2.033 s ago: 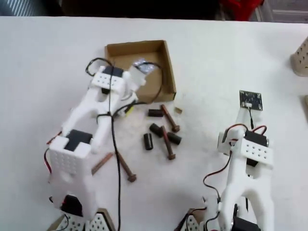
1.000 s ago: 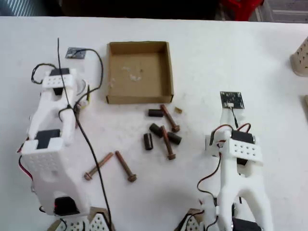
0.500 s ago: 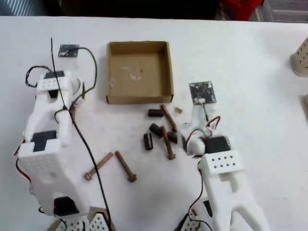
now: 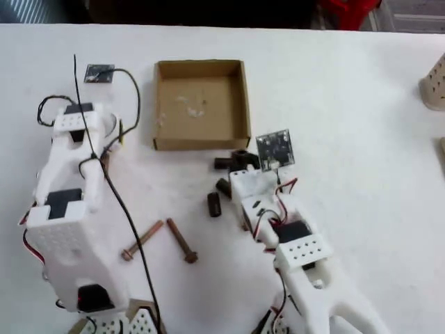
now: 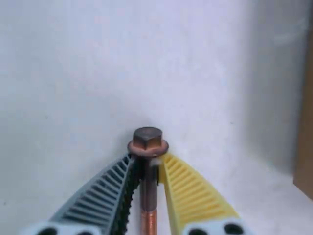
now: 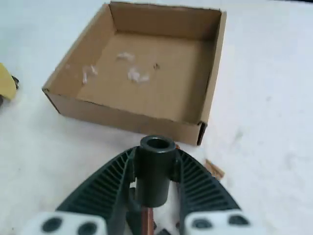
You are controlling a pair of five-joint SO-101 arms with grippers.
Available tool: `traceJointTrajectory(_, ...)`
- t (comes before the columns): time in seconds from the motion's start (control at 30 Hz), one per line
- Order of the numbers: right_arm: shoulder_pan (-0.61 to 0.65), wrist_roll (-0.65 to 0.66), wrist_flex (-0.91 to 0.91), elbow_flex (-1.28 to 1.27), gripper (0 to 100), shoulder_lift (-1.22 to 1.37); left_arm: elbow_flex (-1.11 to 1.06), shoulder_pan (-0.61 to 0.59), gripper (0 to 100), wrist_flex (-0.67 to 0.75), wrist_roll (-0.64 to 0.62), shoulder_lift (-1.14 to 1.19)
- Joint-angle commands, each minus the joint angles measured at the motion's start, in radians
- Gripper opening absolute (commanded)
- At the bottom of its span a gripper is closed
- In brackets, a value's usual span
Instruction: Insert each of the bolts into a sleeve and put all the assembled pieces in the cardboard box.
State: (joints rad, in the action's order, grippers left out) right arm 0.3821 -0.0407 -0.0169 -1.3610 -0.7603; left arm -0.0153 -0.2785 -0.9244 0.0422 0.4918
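Observation:
The cardboard box (image 4: 201, 144) lies open at the table's back middle, holding only a few white flecks. My left gripper (image 5: 146, 159) is shut on a copper bolt (image 5: 147, 142), head outward, left of the box (image 4: 117, 132). My right gripper (image 6: 155, 161) is shut on an upright black sleeve (image 6: 156, 169) just in front of the box (image 6: 122, 120); from above it sits over the parts pile (image 4: 240, 161). Loose sleeves (image 4: 214, 204) lie beside it, and two more bolts (image 4: 179, 240) rest near the front left.
A small cardboard scrap (image 6: 213, 169) lies on the table near the box's front corner. A cream perforated object (image 4: 434, 83) stands at the far right edge. The left arm's black cable loops up beside the box's left wall.
The right arm has swung left from the open table onto the parts pile and now holds a sleeve. The left arm, earlier over the box, moved left with its bolt and then stayed.

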Motion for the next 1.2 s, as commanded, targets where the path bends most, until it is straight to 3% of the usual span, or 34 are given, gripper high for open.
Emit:
traceJointTrajectory(0.0,0.015,-0.011,0.236,-0.041,1.9,-0.028,0.011,-0.010,2,0.026,-0.003,-0.074)
traceJointTrajectory(0.4,0.105,-0.005,0.607,-0.138,1.8,0.015,0.011,-0.005,2,0.026,-0.003,-0.074)
traceJointTrajectory(0.77,0.124,-0.011,1.190,-0.077,1.7,0.601,0.011,-0.004,2,0.026,-0.003,-0.074)
traceJointTrajectory(1.17,0.217,-0.005,1.581,-0.058,1.7,0.926,0.009,-0.004,2,0.048,-0.003,-0.074)
